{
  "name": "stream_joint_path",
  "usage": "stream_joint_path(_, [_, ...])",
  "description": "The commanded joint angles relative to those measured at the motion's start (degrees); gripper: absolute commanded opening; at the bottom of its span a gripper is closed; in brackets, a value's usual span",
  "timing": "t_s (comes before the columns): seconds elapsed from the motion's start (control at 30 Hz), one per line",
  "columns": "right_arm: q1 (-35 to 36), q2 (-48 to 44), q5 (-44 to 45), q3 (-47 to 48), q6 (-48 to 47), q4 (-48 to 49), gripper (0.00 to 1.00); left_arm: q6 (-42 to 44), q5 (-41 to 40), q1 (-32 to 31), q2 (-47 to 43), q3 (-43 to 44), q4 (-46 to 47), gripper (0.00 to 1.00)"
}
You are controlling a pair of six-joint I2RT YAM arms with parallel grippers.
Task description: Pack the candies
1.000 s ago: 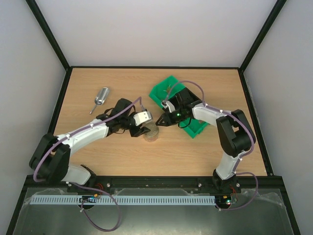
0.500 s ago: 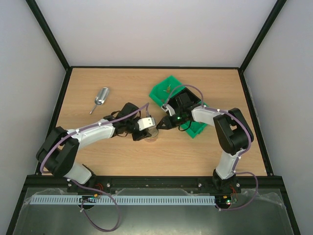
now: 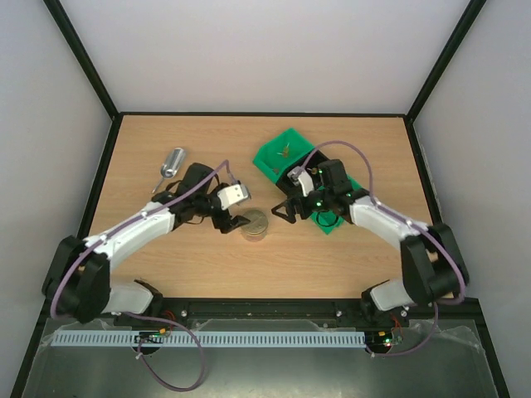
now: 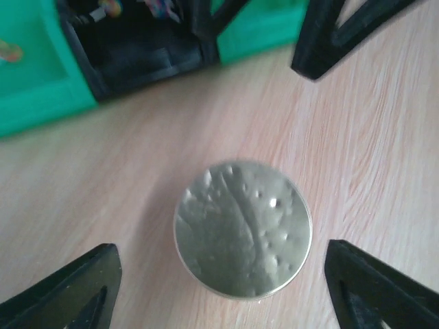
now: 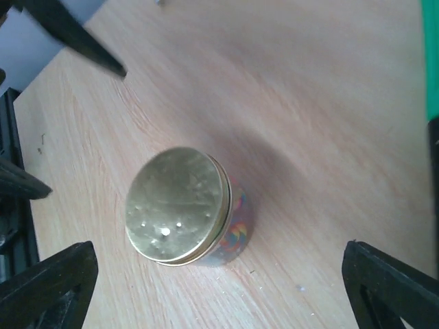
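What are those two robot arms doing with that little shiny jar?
They are packing candies. A small jar with a shiny metal lid stands in the middle of the table, and colourful candies show through its side. The left gripper and the right gripper sit on either side of the jar, both open, and neither is touching it. A green bin with a few more in it sits just behind, and a metal scoop lies off to the left with nothing holding it.
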Motion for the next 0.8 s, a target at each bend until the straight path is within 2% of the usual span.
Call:
stream_joint_path(0.0, [-0.18,-10.32,5.84,-6.97,-1.93,11.95,0.99,-1.51,4.97,1.77,-7.13,3.20,-0.44,0.96])
stream_joint_path(0.07, [-0.17,-12.34,6.13,-11.32,-1.00,19.81,0.99,-3.64,4.30,2.81,-10.60,2.43,1.16,0.99])
stream_joint_path(0.13, [-0.17,-12.20,6.82,-16.05,4.01,31.00,0.99,-7.02,2.15,2.97,-13.68,0.15,5.11,0.99])
stream_joint_path(0.17, [-0.12,-11.79,7.29,-16.68,6.24,33.56,0.99,-7.91,1.75,2.97,-14.65,-0.87,6.30,0.99])
stream_joint_path(0.27, [0.08,-8.47,-2.23,-14.65,6.71,33.28,0.99,-10.91,-1.21,2.97,-15.18,-0.74,5.99,0.99])
stream_joint_path(0.3, [0.81,-8.26,-2.83,-15.21,7.05,33.51,0.99,-11.14,-2.01,3.16,-14.59,0.61,4.02,0.99])
stream_joint_path(0.37, [2.91,-10.44,0.41,-20.28,5.70,37.33,0.99,-9.27,-0.21,3.79,-13.00,2.64,-1.16,0.99])
stream_joint_path(0.5, [8.26,-12.71,5.72,-30.11,0.04,45.03,0.99,-8.82,-0.21,3.98,-11.23,1.34,-2.77,0.99])
stream_joint_path(0.67, [11.93,-3.94,13.48,-32.26,-1.84,53.98,0.99,-7.04,-0.09,4.62,-7.78,1.16,-4.33,0.99])
stream_joint_path(0.77, [12.48,1.29,13.51,-31.05,-2.52,58.11,0.99,-6.83,-0.13,4.79,-6.76,1.45,-4.31,0.99])
